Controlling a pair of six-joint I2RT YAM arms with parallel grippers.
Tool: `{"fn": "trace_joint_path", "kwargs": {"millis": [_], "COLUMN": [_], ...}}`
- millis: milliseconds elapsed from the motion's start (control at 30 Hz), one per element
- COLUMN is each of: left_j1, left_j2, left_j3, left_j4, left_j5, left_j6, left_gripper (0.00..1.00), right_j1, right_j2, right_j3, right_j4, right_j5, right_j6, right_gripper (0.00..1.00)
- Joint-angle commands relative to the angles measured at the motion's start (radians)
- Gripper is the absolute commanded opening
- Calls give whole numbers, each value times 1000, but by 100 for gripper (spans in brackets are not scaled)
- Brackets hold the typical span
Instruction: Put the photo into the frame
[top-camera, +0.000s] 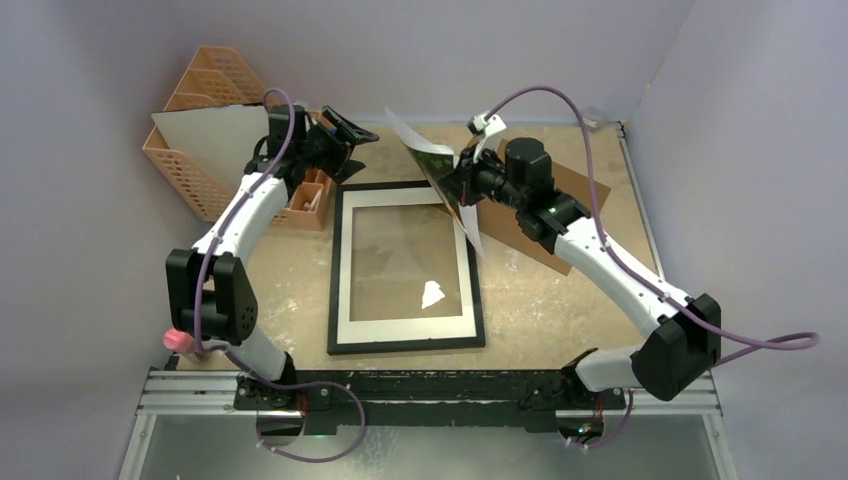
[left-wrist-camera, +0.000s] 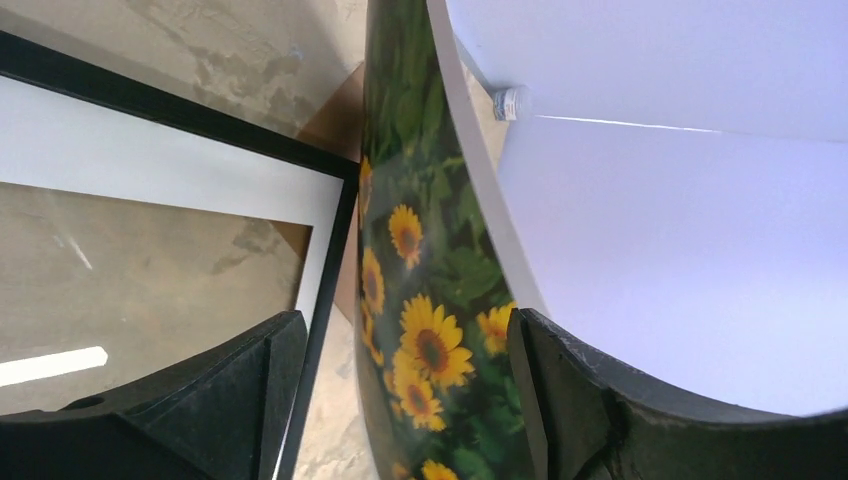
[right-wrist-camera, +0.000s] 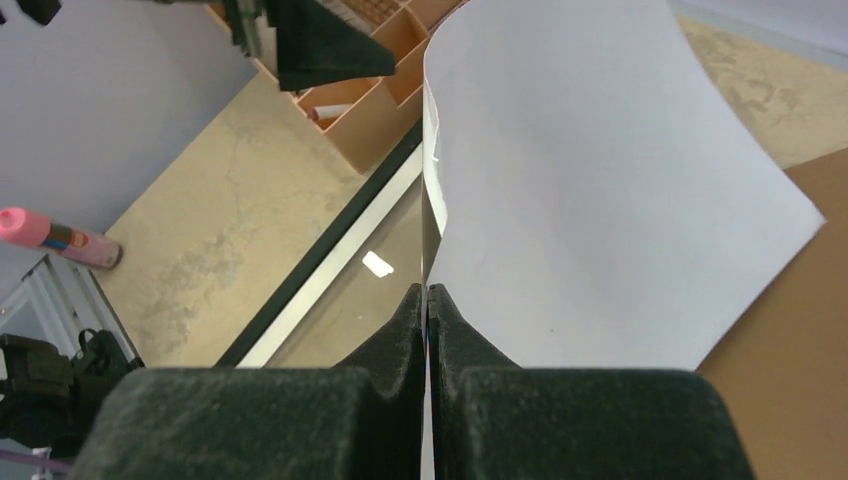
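**Q:** Positions, near to far?

**A:** The black-bordered rectangular glass picture frame (top-camera: 405, 345) is laid flat on the tan surface (top-camera: 560, 300). Over its far right corner the glossy sunflower photo print (top-camera: 437, 167) is held on edge and bowed. It is pinched at one border by the right gripper (top-camera: 462, 185). The left gripper (top-camera: 355, 145) is spread wide toward the print; no contact is seen.

**Q:** Handling?

**A:** The print is judged light, floppy, slick and easily creased, so only its borders should be gripped. Open room is seen over the pane. The orange plastic basket organiser (top-camera: 215, 80) crowds the far left.

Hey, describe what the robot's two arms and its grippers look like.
The left arm and right arm have white links with black joints. A purple cable loops along each. The left gripper and right gripper have black, wedge-shaped fingers.
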Motion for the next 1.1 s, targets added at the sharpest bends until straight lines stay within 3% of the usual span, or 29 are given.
{"fn": "trace_joint_path", "kwargs": {"millis": [0,300,433,633,667,700,800,833,967,1067], "left_j1": [3,2,3,13,17,25,47,50,52,51], "left_j2": [39,64,82,73,70,68,54,49,38,17], "left_j3": [17,-51,-17,-38,-40,-44,-51,-49,-46,-72], "left_j4": [84,82,-61,-117,-121,-116,-107,-113,-159,-177], "left_j5": [46,143,158,178,180,204,238,239,227,197], "left_j6": [-114,-87,62,161,168,170,182,197,293,380], "left_gripper": [78,80,70,47,39,24,5,2,0,0], "right_j1": [55,177,228,279,285,290,296,296,296,296], "right_j2": [14,46,60,48,47,47,51,51,36,-16], "right_j3": [-29,-30,-20,-43,-50,-53,-44,-44,-49,-76], "right_j4": [73,88,61,55,52,47,11,0,-47,-40], "right_j5": [29,92,119,138,145,155,172,178,168,62], "right_j6": [-50,-133,-181,-226,-228,-228,-213,-203,-184,-194], "right_gripper": [0,0,0,0,0,0,0,7,57,77]}}
